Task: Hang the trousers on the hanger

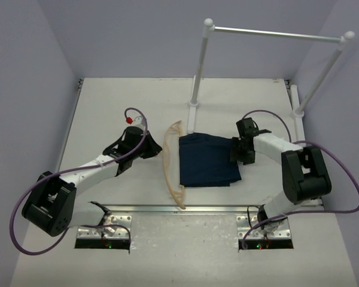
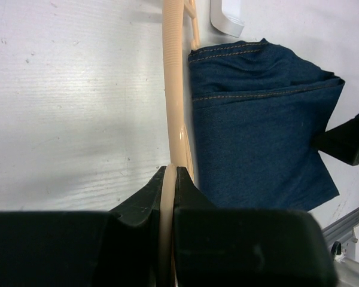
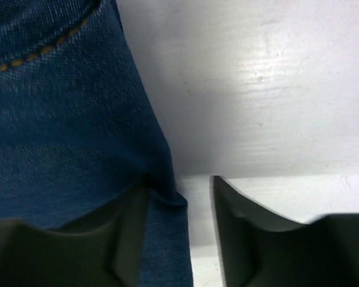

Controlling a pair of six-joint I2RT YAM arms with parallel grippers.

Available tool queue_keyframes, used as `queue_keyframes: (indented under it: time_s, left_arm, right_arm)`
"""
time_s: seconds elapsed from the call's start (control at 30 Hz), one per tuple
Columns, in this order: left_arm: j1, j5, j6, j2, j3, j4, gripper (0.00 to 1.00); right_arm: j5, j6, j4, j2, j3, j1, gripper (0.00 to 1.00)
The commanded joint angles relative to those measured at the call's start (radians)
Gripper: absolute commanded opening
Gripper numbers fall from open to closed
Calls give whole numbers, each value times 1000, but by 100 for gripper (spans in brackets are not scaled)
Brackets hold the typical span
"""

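Shows the trousers (image 1: 208,160) folded flat at frame centre on the table (image 1: 107,119), the hanger (image 1: 170,161) just beside their left edge. Shows the left gripper (image 2: 169,179) clamped on the hanger's bar. Shows the right gripper (image 3: 179,191) at the trousers' right edge, jaws parted, cloth against one finger.

Middle of hanger's bar hidden inside left end effector (image 2: 169,174); trousers (image 3: 60,119) cropped by frame.

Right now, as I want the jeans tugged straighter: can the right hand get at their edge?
Probably yes. The right hand stands open with the edge of the jeans lying in its gap, nothing in between. The left hand is shut on the hanger.
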Motion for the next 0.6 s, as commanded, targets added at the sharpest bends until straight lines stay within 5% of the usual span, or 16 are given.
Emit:
queue_keyframes:
  time_s: [0.0,0.13,0.27,0.57]
  left_arm:
    - [8,44,48,-18,5,-78,0]
    - [-10,86,-8,-25,42,-79,0]
    - [-77,47,-76,-40,100,-93,0]
    - [-207,-71,-179,22,251,-129,0]
  right_arm:
    - [76,27,-101,-183,48,49,62]
    - [220,45,-233,-275,176,159,80]
    - [207,68,-251,-317,210,331,99]
    - [-158,252,185,-488,-116,617,99]
